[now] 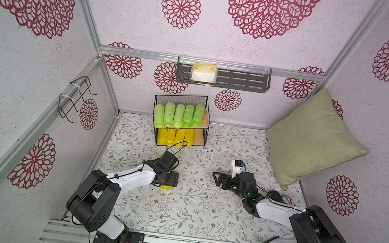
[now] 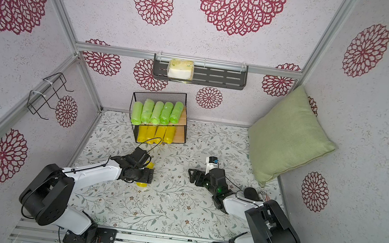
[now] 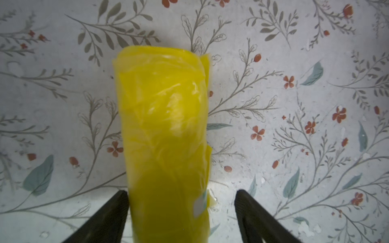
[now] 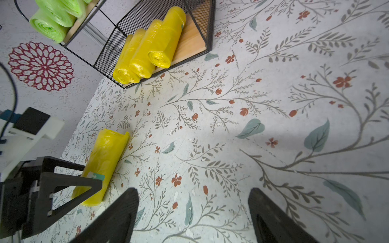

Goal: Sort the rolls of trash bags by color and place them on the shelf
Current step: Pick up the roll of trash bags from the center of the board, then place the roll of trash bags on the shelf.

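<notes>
Yellow soft plastic roll of trash bags (image 3: 164,136): lies alone on the floral-printed tabletop (image 1: 203,205), between the left gripper's fingers.
Left gripper (image 3: 181,192): jaws apart astride the roll; one finger touches its side and the other stands clear, so nothing is clamped.
Right gripper (image 4: 193,190): spread wide and empty, hovering over bare tabletop, apart from the roll.
Small two-tier black wire shelf with wooden boards (image 1: 181,99): stands at the back of the tabletop.
Green count: five light green rolls (image 1: 179,115), side by side on the upper board.
Yellow count: four bright yellow rolls (image 1: 176,136) on the lower board, plus the one on the tabletop; ten rolls in all.
Step in hand: picking up the last yellow roll, judging by nine already sorted.
Next move calls for: closing squarely on the soft plastic without squashing it out sideways, lifting, then sliding it onto the bare end of the lower board, under the upper board and clear of the wire frame.
</notes>
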